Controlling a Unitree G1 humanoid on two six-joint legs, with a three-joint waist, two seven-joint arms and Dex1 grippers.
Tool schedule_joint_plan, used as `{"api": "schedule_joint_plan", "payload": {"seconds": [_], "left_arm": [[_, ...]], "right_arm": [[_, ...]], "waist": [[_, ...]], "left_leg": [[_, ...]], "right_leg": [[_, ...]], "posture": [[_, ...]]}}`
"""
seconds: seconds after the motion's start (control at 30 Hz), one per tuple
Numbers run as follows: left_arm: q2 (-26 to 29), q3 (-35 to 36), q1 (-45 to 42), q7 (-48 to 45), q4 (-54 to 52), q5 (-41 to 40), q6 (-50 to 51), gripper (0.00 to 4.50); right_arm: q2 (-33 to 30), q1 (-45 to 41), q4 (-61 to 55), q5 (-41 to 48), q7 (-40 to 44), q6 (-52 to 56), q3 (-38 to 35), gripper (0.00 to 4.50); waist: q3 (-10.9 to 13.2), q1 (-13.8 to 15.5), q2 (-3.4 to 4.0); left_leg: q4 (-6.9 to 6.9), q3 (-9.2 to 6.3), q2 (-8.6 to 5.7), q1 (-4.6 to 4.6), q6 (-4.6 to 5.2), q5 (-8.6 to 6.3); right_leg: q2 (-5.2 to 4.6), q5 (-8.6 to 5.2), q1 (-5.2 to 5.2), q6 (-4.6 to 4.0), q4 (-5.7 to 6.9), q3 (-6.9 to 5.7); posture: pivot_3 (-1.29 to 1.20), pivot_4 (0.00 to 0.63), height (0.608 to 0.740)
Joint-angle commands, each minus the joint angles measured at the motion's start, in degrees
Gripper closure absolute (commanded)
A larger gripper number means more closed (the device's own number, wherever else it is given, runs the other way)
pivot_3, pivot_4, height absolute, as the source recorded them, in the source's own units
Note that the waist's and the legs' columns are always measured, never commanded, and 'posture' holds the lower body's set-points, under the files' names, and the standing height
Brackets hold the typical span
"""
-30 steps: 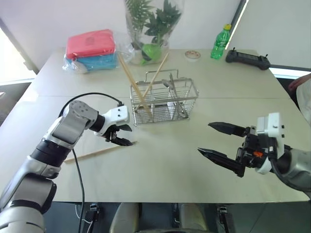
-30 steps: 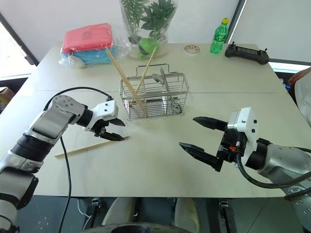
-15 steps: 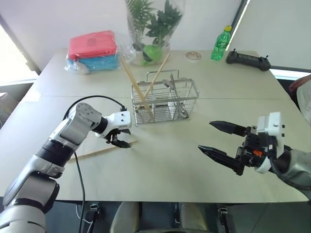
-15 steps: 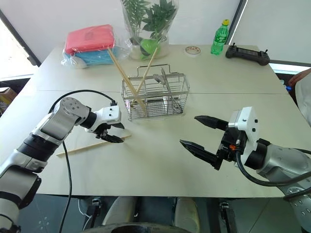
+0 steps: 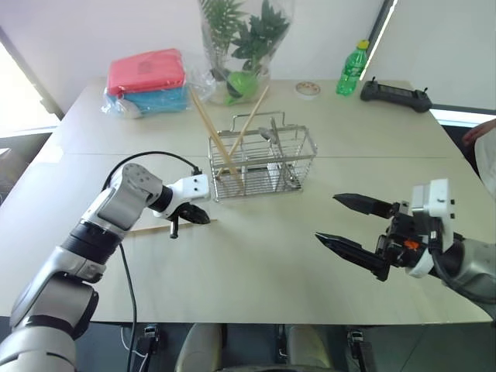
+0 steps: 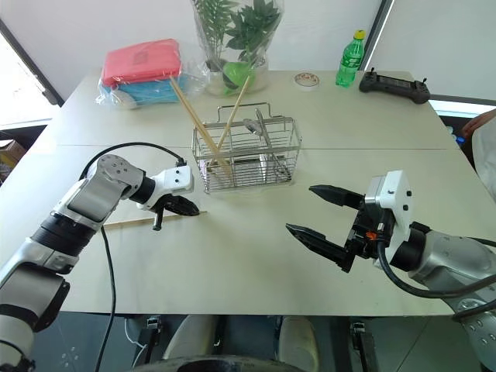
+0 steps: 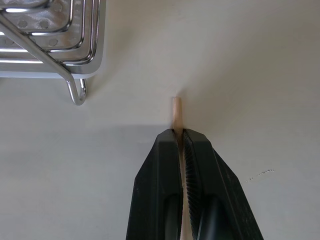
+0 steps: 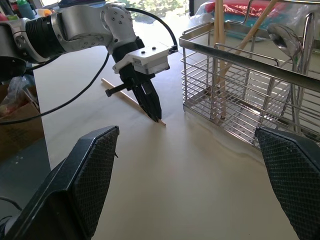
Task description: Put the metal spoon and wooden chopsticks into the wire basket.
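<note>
While one chopstick remains on the tabletop (image 5: 256, 263), the task stands as follows.

Done: three wooden chopsticks (image 5: 219, 141) lean upright in the wire basket (image 5: 263, 165), upper centre of the left eye view; the metal spoon (image 8: 286, 39) stands inside too.
Left: the last chopstick (image 5: 147, 229), lying flat at centre left, just beside the basket.
Left gripper (image 7: 179, 134): fingers clenched on the tip of that chopstick, not yet lifted.
Right gripper (image 5: 353, 227): fingers released, spread wide, empty, lower right.
Appearance: pale tan wood, thin, straight, blunt-ended; basket is chrome mesh, see-through, with a loop handle.
Progress: judged nearly complete.
</note>
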Motion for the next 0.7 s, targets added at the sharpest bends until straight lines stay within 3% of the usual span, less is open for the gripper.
{"api": "schedule_joint_plan", "payload": {"seconds": [0.03, 0.2, 0.33, 0.4, 0.57, 0.7], "left_arm": [[1.2, 5.0, -1.5, 2.3, 1.7, -1.6, 2.5, 4.45], [2.7, 15.5, -9.0, 4.0, 8.0, -8.7, 9.5, 4.45], [7.0, 27.1, -15.6, 0.9, 10.3, -18.4, 14.4, 4.45], [6.5, 33.0, -19.5, 3.8, 13.1, -22.2, 14.2, 4.45], [-1.2, 49.2, -32.7, 22.7, 20.6, -31.4, 11.7, 4.45], [-9.0, 52.6, -34.1, 34.0, 17.2, -32.5, 3.3, 4.45]], "right_arm": [[-0.4, -0.4, -0.8, 1.0, 0.2, -0.8, -1.4, 0.00], [-0.9, 0.2, -0.6, 1.0, 1.4, -0.7, -2.0, 0.00], [-1.5, -0.2, 0.3, 0.7, 2.2, -0.5, -2.0, 0.00], [-1.8, -0.3, 0.6, 0.5, 2.7, -0.6, -1.8, 0.00], [-2.1, -1.5, 1.3, 0.7, 2.7, -0.4, -0.9, 0.00], [-2.2, -2.4, 1.2, 1.2, 2.4, 0.0, -0.4, 0.00]], "waist": [[0.0, 0.0, -0.02], [0.2, 0.0, -0.24], [0.2, -0.2, -0.24], [0.2, -0.2, -0.24], [0.2, 0.2, -0.32], [0.2, -0.1, -0.31]], "left_leg": [[0.00, -0.01, 0.00, 0.00, 0.00, 0.00], [0.00, -0.05, 0.01, -0.07, 0.00, 0.00], [-0.03, -0.01, 0.01, -0.10, 0.00, 0.00], [-0.06, -0.01, 0.01, -0.10, 0.02, -0.01], [0.02, -0.12, -0.02, -0.01, 0.02, -0.01], [0.16, -0.08, -0.09, 0.13, 0.01, -0.01]], "right_leg": [[0.00, 0.00, -0.01, 0.00, 0.00, 0.00], [0.05, 0.00, -0.11, 0.01, 0.07, -0.03], [0.04, 0.01, -0.12, 0.00, 0.00, -0.02], [0.03, 0.02, -0.13, -0.01, 0.00, -0.02], [0.02, 0.01, 0.07, 0.23, 0.07, -0.10], [-0.08, 0.08, 0.30, 0.40, 0.02, -0.07]], "posture": [[0.00, 0.150, 0.703], [0.00, 0.150, 0.703], [0.00, 0.150, 0.703], [0.00, 0.150, 0.703], [0.00, 0.150, 0.703], [0.00, 0.150, 0.703]]}}
